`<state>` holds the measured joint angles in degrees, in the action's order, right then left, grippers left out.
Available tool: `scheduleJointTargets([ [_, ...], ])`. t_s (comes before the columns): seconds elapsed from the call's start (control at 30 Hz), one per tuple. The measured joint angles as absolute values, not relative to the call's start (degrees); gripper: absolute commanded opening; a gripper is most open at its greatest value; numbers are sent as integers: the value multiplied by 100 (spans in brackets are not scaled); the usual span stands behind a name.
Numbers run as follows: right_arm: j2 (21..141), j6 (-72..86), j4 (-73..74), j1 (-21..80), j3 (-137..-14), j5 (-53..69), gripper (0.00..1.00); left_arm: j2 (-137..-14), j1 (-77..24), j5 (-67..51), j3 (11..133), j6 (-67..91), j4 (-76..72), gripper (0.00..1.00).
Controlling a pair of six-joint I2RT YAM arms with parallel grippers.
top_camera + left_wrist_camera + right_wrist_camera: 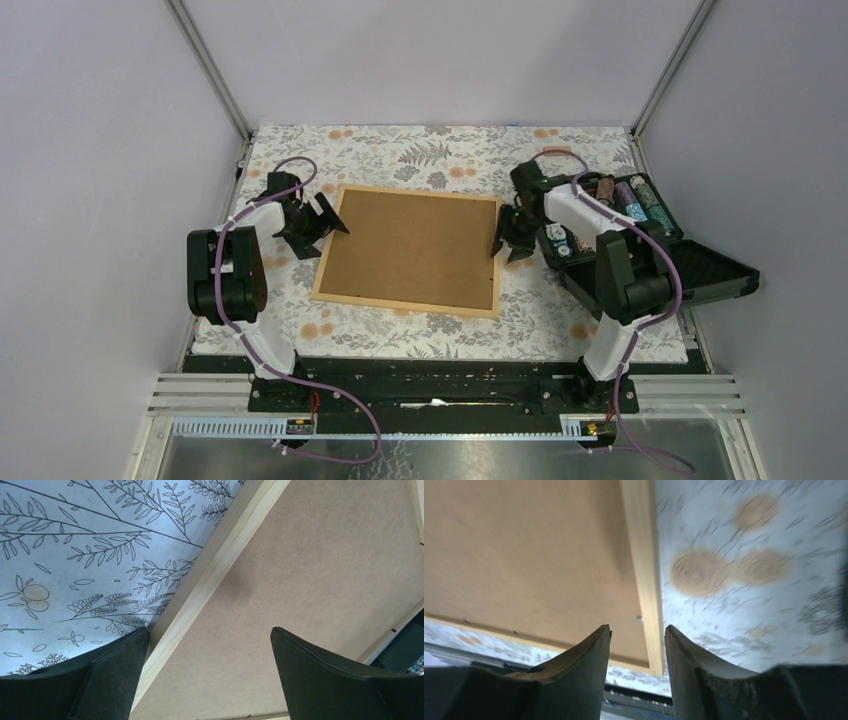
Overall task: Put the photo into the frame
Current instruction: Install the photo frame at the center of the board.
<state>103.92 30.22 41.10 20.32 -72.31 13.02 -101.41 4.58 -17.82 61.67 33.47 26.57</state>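
Watching the frame (400, 305): we see it flat on the floral cloth (420, 155), brown backing board (415, 245) up.
Left gripper (322, 232): spread wide, straddling the left rail.
Right gripper (508, 245): fingers parted at the right rail, pinching nothing.
Crowding us: open black case (690, 265), just right.

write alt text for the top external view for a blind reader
A light wood frame lies face down on a floral cloth, brown backing board up. The left hand is at its left edge, the right hand at its right edge, beside an open black case.
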Motion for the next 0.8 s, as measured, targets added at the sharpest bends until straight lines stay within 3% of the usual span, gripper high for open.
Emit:
scheduleJointTargets([
  [0.17, 10659, 2580, 4128, 1470, -7979, 1131, 47, -10145, 434, -1782, 6167, 3345, 2644, 98],
  [0.37, 11907, 2206, 3933, 1483, -9671, 921, 47, -10147, 434, -1776, 6173, 3341, 2650, 98],
  [0.8, 12440, 2075, 3999, 1160, -9612, 840, 47, -10162, 432, -1758, 6191, 3326, 2674, 98],
])
